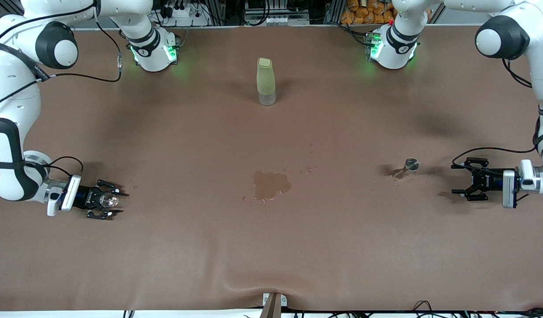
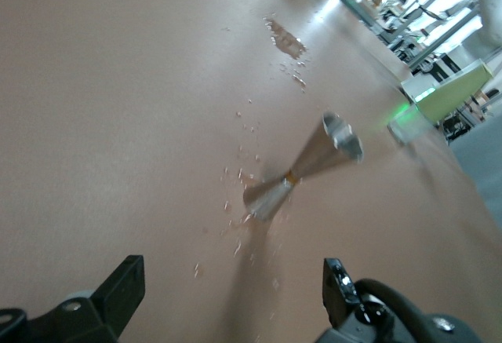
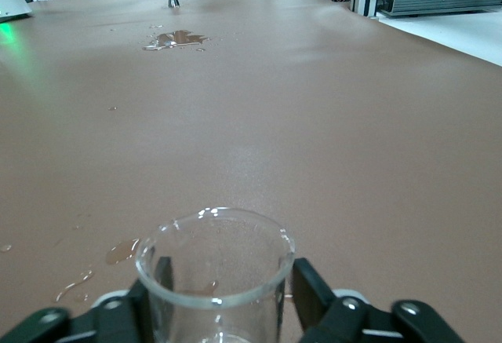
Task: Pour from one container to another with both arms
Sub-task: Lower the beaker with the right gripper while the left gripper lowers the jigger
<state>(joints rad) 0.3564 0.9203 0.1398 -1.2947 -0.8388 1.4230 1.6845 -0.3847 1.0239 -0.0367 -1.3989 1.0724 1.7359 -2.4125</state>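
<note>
My right gripper (image 1: 115,202) is opening around the tiny clear glass cup (image 1: 108,201), low at the right arm's end of the table. In the right wrist view the cup (image 3: 213,268) stands upright between the black fingers (image 3: 304,284), and it looks almost empty. The silvery metal cone cup (image 1: 408,168) stands on the table toward the left arm's end, with drops around its foot. My left gripper (image 1: 456,179) is open beside it, a short way off and not touching. In the left wrist view the cone cup (image 2: 306,169) lies ahead of the spread fingers (image 2: 125,280), with nothing between them.
A puddle (image 1: 271,184) darkens the brown cloth mid-table, with small drops (image 1: 307,170) near it. The tall pale-green bottle (image 1: 266,81) stands farther from the front camera, midway between the two arm bases. The puddle (image 3: 176,40) also shows in the right wrist view.
</note>
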